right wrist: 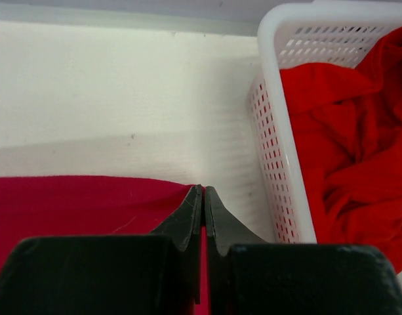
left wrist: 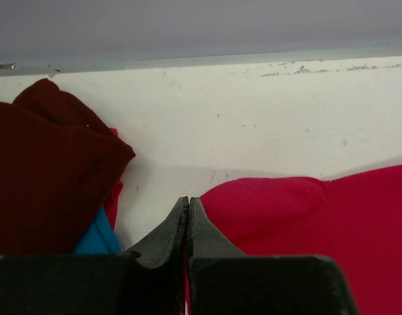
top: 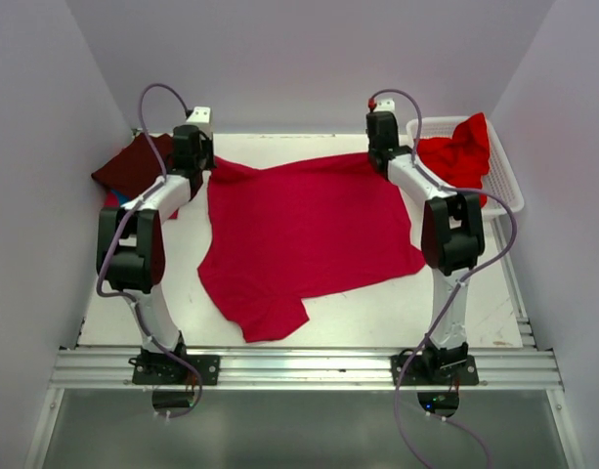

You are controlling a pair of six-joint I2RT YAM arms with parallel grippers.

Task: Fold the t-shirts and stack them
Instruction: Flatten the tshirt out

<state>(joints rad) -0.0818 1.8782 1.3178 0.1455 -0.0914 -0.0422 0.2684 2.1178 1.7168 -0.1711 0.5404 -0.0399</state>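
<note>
The crimson-pink t-shirt point(top: 309, 234) lay flat on the counter point(top: 377, 313), far corners pinched in the closed left fingers point(left wrist: 168, 236) and right fingers point(right wrist: 220, 226); the first fold likely needed that edge drawn nearward.

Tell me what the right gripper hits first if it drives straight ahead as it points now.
Probably nothing soon: bare table lies ahead of the right gripper, then the back wall. The white basket sits right of that line.
</note>
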